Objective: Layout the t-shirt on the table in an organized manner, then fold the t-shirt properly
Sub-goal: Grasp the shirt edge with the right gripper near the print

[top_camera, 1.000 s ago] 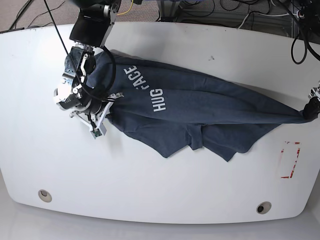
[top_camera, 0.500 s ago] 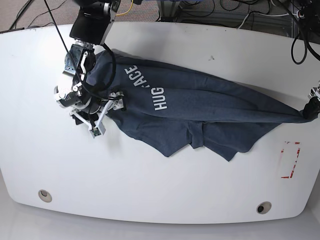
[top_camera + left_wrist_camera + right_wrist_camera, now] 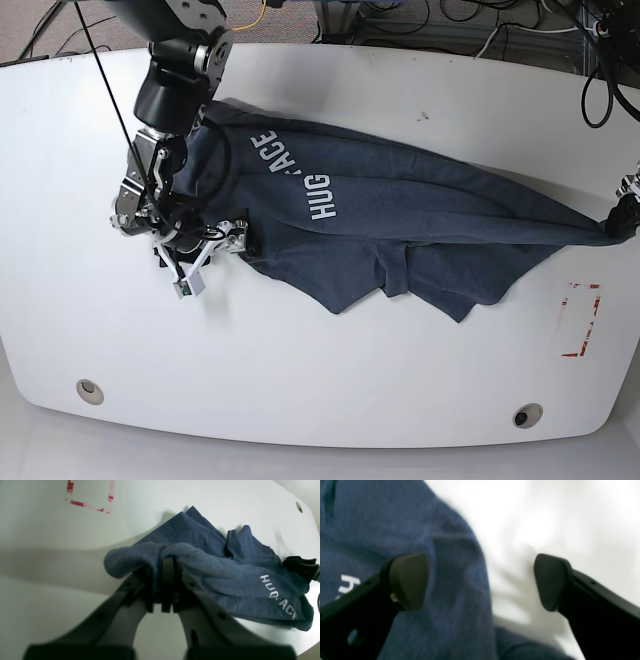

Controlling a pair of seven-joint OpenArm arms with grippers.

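Observation:
The dark slate-blue t-shirt (image 3: 400, 215) lies stretched across the table (image 3: 300, 380), with its white lettering (image 3: 300, 175) facing up. My left gripper (image 3: 622, 214) is at the table's right edge, shut on a bunched corner of the t-shirt (image 3: 140, 555); in the left wrist view the left gripper (image 3: 167, 566) has its jaws together with cloth wrapped over them. My right gripper (image 3: 215, 245) sits at the shirt's left edge. In the right wrist view the right gripper (image 3: 480, 581) is open, one finger (image 3: 407, 580) over the t-shirt (image 3: 395, 530) and the other over bare table (image 3: 545, 517).
A red-taped rectangle (image 3: 580, 320) lies near the right edge, also in the left wrist view (image 3: 87, 495). Two grey grommets (image 3: 90, 390) (image 3: 527, 414) sit along the front edge. Cables (image 3: 440, 25) run behind the table.
My right gripper has slid toward the front along the shirt's left edge and turned. The shirt's left part has shifted slightly. The left gripper has not moved.

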